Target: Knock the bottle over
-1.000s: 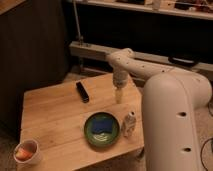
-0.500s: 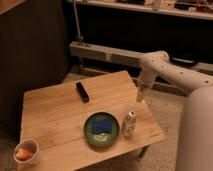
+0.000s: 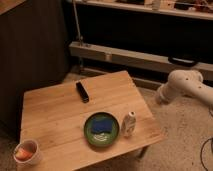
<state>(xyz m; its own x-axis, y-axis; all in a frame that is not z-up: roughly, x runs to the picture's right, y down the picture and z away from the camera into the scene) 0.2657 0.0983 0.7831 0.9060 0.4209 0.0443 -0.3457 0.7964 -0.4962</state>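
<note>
pale narrow-topped bottle (image 3: 129,123) upright on wooden table (image 3: 55,115); hand (image 3: 161,96) off its right edge, state unclear

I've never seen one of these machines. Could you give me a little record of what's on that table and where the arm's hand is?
table: wooden
bottle: pale, upright, close beside the right of the green plate, near the table's right edge
green plate, a blue item lying on it
black bar, lying flat toward the far side
white cup, front-left corner, orange contents
gripper, at the white arm's end, off the table's right side, apart from the bottle
task state: bottle not yet knocked over
</note>
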